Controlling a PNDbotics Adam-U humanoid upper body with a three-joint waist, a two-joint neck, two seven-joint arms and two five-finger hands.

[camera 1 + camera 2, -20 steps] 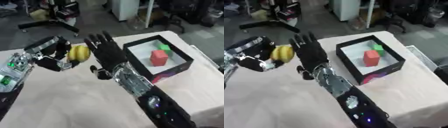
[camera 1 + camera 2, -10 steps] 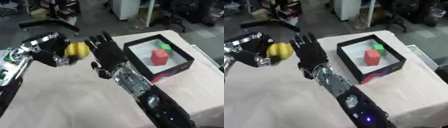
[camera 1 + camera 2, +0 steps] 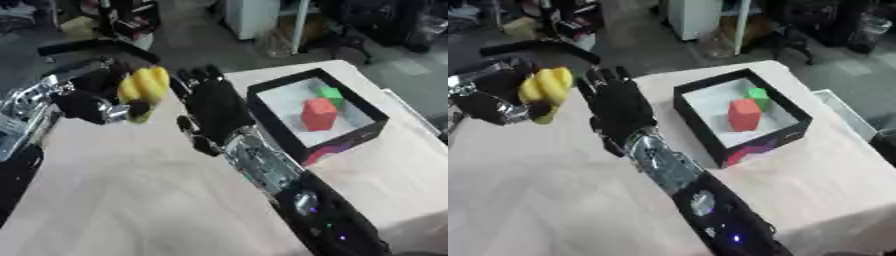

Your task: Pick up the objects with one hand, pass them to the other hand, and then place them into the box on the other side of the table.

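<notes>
Holding the yellow fruit (image 3: 144, 87) curled in my left robot hand (image 3: 92, 102) above the desk's (image 3: 131, 200) far left edge, I see my right robot hand (image 3: 213, 107) just beside it, fingers partly bent. The black box (image 3: 346, 142) with a red block (image 3: 318, 113) and a green block (image 3: 331, 94) sits near the right edge, bare desk between.

— Where are you looking from in these two views?

— You look from the robot's head, down and forward over the table (image 3: 131, 200). Both eyes face the far edge, with the room's floor beyond it.

— How near are you?

— Close. The right arm fills the middle of each view, running from the near edge up to the right hand (image 3: 214, 107).

— What do the two eyes share?

— Nearly everything: the table top, the black box (image 3: 710, 132) toward the far right corner, and the left hand (image 3: 83, 102) with the yellow fruit (image 3: 144, 86) at the left edge. The right eye shows everything set a little further left, and more of the table's right edge.
</notes>
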